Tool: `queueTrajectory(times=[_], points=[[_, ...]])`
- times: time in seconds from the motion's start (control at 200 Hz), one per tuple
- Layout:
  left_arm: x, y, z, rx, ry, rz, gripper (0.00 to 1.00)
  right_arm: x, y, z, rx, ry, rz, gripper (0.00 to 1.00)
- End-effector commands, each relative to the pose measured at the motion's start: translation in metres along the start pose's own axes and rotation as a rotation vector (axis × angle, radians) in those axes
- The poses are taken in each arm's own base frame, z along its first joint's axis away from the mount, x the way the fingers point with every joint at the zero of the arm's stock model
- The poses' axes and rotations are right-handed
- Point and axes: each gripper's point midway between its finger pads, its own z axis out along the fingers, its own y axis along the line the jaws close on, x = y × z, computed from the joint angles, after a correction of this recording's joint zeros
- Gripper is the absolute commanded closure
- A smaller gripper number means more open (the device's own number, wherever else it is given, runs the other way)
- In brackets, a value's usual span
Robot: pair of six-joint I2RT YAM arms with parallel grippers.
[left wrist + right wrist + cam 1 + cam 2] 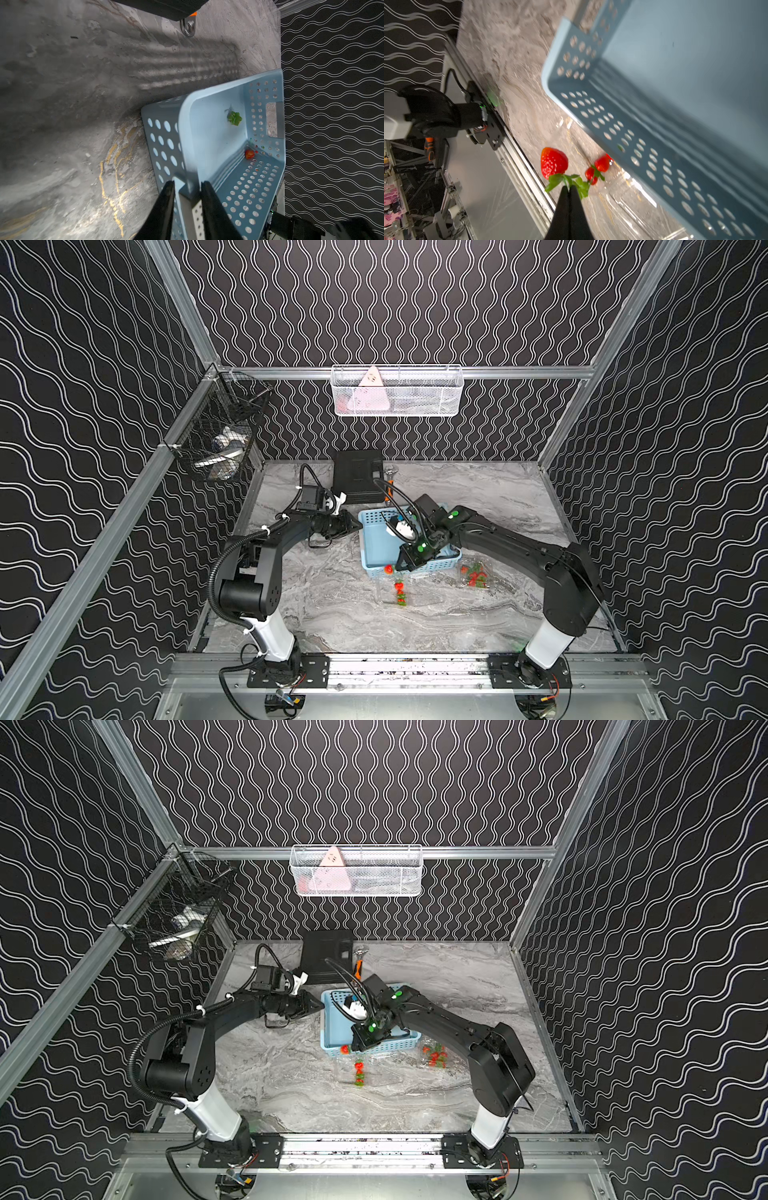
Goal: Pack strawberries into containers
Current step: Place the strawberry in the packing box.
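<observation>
One red strawberry (554, 163) is held pinched by its green leafy top. A stemmed cluster (400, 593) lies in one clear container (380, 591) — more berries (474, 577) are seen in the other container (491, 570).

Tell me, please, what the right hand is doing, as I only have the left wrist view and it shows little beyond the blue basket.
Observer: The right hand is shut on the leafy top of a strawberry, just outside the blue basket.
Operator: Thank you. Where are the containers?
Observer: One clear container lies beside the basket on the right arm's side, with several strawberries in it.
Operator: And the other one?
Observer: The second container lies in front of the basket, near the right hand, with a few berries at its edge.
</observation>
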Motion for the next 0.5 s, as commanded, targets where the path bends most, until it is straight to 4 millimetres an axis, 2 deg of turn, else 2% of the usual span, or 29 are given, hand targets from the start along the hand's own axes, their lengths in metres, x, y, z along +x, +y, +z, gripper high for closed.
queueTrajectory(times=[0.0,0.22,0.3,0.39,0.495], points=[[-0.004,-0.005,-0.001,0.023,-0.018,0.029,0.72,0.006,-0.002,0.012,-0.001,0.0,0.024,1.0],[-0.004,-0.005,-0.001,0.019,-0.015,0.032,0.72,0.013,0.007,0.037,0.002,0.068,-0.007,1.0],[-0.003,-0.004,-0.001,0.018,-0.013,0.032,0.72,0.013,0.01,0.037,0.018,0.079,-0.023,0.81],[-0.004,-0.004,-0.001,0.018,-0.012,0.032,0.72,-0.001,0.012,0.019,0.038,0.012,-0.035,0.6],[-0.003,-0.004,-0.001,0.018,-0.01,0.03,0.72,-0.027,0.009,-0.017,0.046,-0.092,-0.03,0.54]])
